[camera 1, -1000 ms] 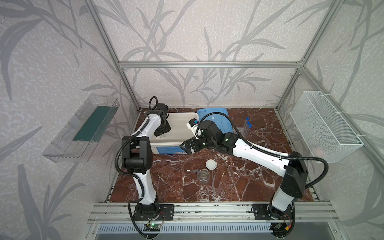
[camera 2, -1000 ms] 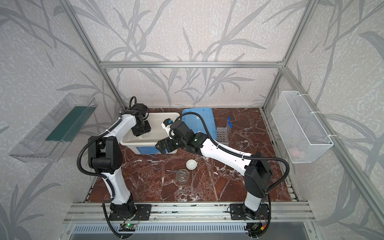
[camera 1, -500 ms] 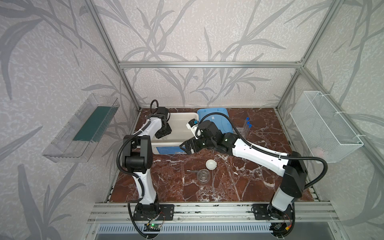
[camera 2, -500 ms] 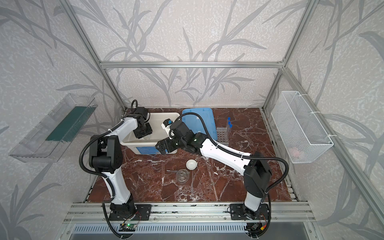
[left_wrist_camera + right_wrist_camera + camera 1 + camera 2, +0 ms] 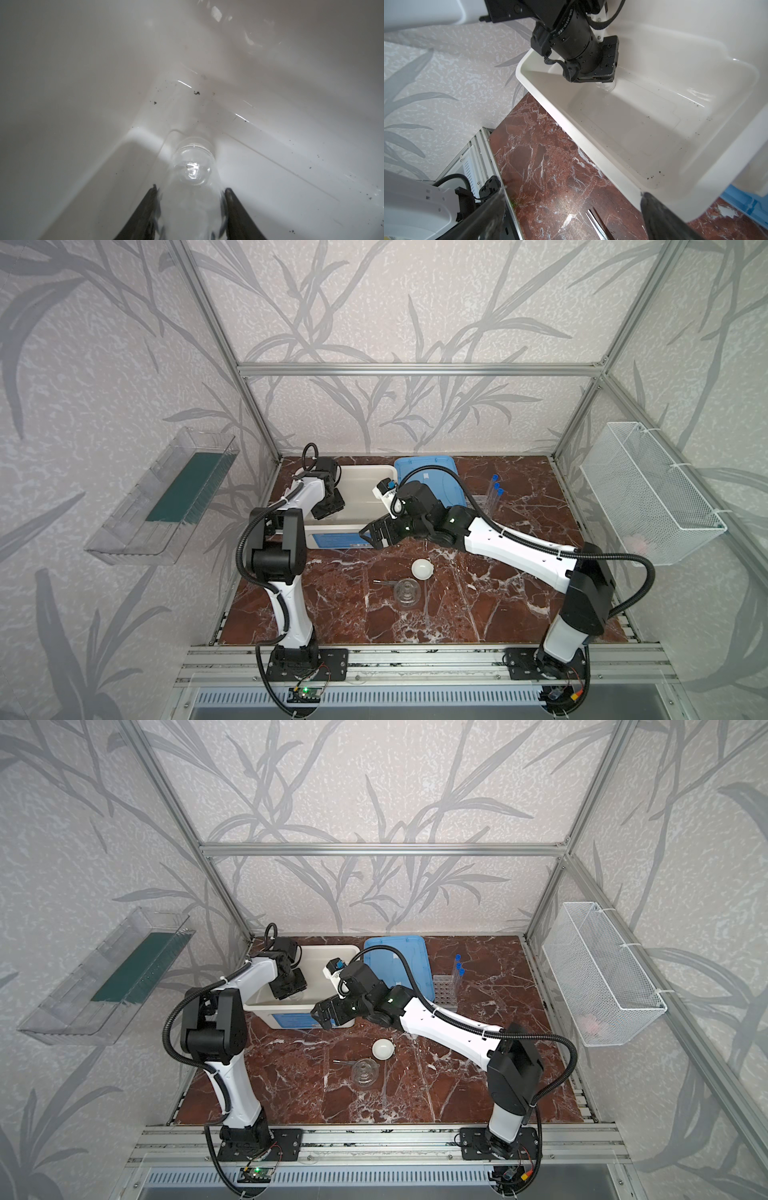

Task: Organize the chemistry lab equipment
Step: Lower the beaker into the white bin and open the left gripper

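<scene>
My left gripper (image 5: 190, 192) is down inside the white tub (image 5: 365, 469), shut on a small clear glass vessel (image 5: 192, 166). The right wrist view shows that vessel (image 5: 608, 86) poking out below the left gripper (image 5: 602, 80). My right gripper (image 5: 572, 196) stands open and empty at the tub's front wall, seen in both top views (image 5: 374, 533) (image 5: 326, 1016). On the table lie metal tweezers (image 5: 384, 582) (image 5: 598, 224), a second glass vessel (image 5: 407, 592) and a small white dish (image 5: 422, 568). Blue-capped test tubes (image 5: 495, 489) stand in the clear rack (image 5: 444, 992).
A blue lid (image 5: 432, 470) lies flat behind the right arm, next to the tub. A clear shelf with a green mat (image 5: 183, 493) hangs on the left wall, a white wire basket (image 5: 648, 493) on the right wall. The marble table (image 5: 498, 605) ends at an aluminium rail in front.
My left gripper has sunk a little deeper into the tub with the glass vessel. The right arm has stayed where it was.
</scene>
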Motion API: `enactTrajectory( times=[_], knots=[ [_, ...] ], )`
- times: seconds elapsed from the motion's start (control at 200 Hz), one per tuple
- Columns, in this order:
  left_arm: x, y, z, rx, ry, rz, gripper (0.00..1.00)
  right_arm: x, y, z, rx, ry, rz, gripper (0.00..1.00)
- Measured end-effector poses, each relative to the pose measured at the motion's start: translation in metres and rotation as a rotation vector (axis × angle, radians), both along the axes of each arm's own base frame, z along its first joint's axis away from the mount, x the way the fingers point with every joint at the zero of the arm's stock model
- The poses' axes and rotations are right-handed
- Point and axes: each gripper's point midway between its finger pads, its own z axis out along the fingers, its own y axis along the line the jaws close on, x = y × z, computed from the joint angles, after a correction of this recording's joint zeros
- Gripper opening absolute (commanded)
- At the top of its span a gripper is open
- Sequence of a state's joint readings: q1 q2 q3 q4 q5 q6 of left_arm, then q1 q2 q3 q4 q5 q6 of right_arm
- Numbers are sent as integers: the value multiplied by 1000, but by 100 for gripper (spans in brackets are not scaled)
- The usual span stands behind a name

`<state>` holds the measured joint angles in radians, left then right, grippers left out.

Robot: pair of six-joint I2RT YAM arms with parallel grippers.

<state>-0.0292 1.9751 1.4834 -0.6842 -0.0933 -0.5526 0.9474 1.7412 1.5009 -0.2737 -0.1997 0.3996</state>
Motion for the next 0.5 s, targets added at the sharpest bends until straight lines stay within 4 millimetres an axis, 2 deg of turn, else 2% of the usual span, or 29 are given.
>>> enactTrajectory(
  times=[0.05,0.08,0.33,0.5],
  knots=[
    [0,0,-1,0,-2,0,47,0,0,0,0,0,0,100],
    [0,0,-2,0,-5,1,49,0,0,0,0,0,0,100],
    [2,0,-2,2,-13,1,50,0,0,0,0,0,0,100],
    [1,0,-3,2,-10,0,70,0,0,0,-1,0,-1,100]
  ],
)
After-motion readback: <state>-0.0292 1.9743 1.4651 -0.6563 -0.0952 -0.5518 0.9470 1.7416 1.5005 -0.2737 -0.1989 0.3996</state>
